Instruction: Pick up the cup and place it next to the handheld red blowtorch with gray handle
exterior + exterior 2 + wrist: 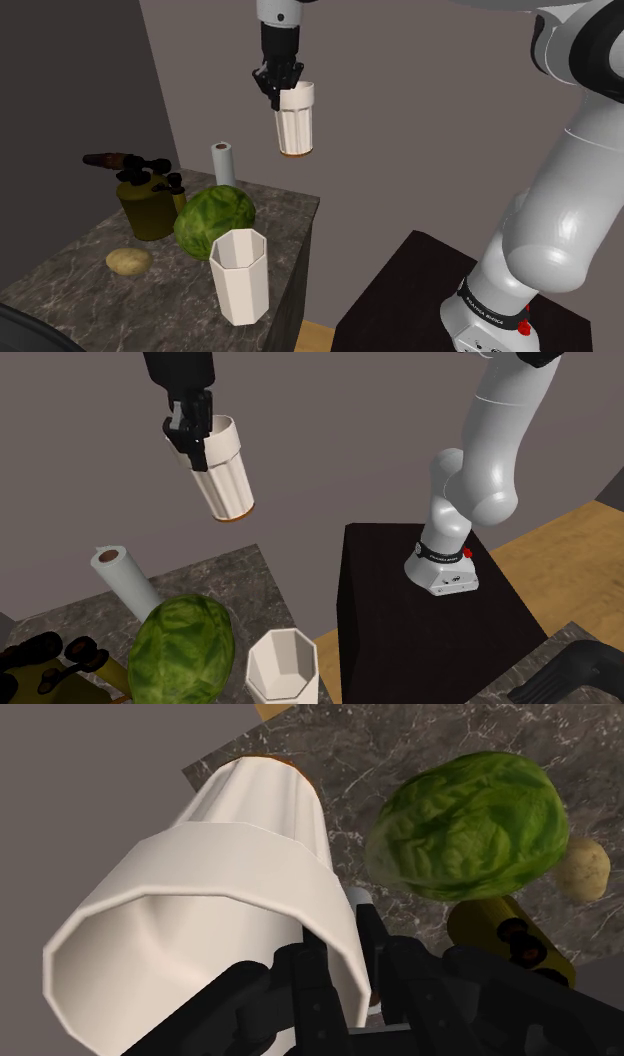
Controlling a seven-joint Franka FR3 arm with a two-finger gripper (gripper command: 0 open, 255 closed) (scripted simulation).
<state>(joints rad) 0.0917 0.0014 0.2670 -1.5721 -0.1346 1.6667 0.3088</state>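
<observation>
Cup (296, 122) — clamping its rim wall between the fingers of the black gripper (280, 92) and holding it tilted, high over the marbled counter (150, 305), presumably for clearing the cabbage (214, 222), paper roll (223, 163) and faceted white tumbler (240, 278) toward the olive-yellow blowtorch (148, 200).

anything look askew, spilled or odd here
Nothing really stands out. The white ribbed cup hangs by its rim from the black gripper, well above the dark marbled counter; nothing there is spilled or toppled.

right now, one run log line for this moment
gripper: shut on cup | cup: in air above counter | blowtorch: on counter beside cabbage | placed: not yet
</observation>
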